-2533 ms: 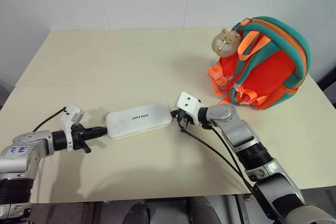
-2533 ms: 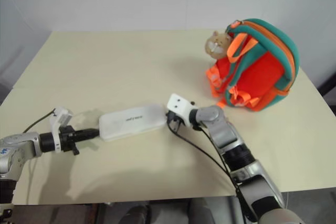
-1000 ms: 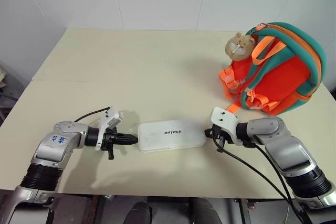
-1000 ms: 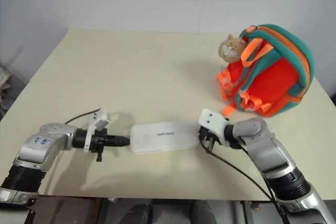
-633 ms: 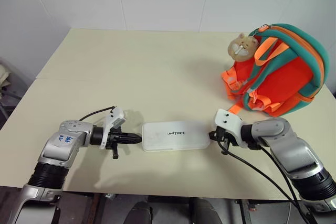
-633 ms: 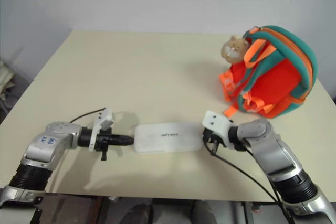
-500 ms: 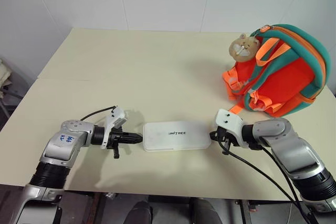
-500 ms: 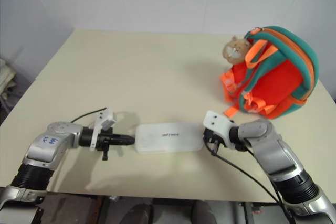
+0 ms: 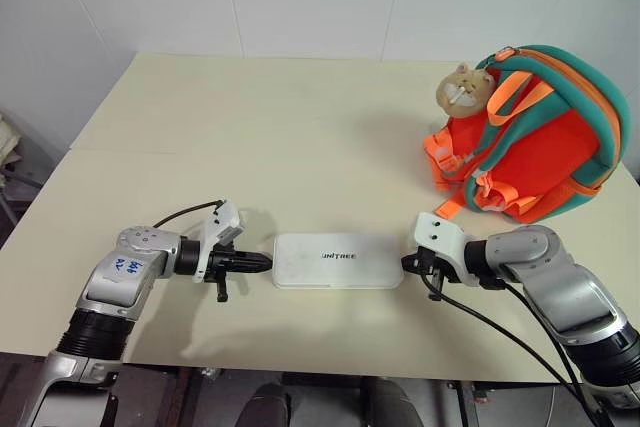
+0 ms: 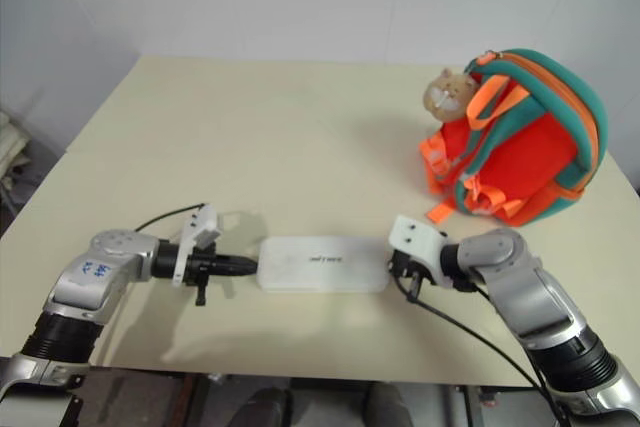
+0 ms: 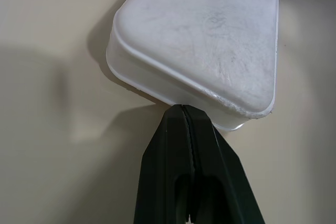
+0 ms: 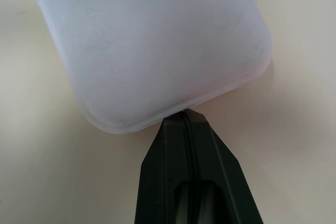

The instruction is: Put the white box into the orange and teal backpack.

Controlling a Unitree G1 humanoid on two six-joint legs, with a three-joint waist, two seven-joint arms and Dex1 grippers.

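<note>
Lying flat between both claws: flat white plastic box [image 9: 338, 260], long side left-to-right on cream tabletop [image 9: 300, 147]. Left claw [image 9: 262, 263] closed, tip at left end. Right claw [image 9: 407, 263] closed, tip at right end. Orange and teal backpack [image 9: 530, 137] far right, behind right claw.

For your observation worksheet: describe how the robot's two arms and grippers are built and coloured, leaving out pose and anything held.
Both arms are silver-grey metal with black ribbed joint sections. The left arm carries a white sticker with blue handwriting. Each wrist bears a white block-shaped housing with a thin black cable looping away. The left gripper and right gripper each have two slim black fingers tapering to a point.
</note>
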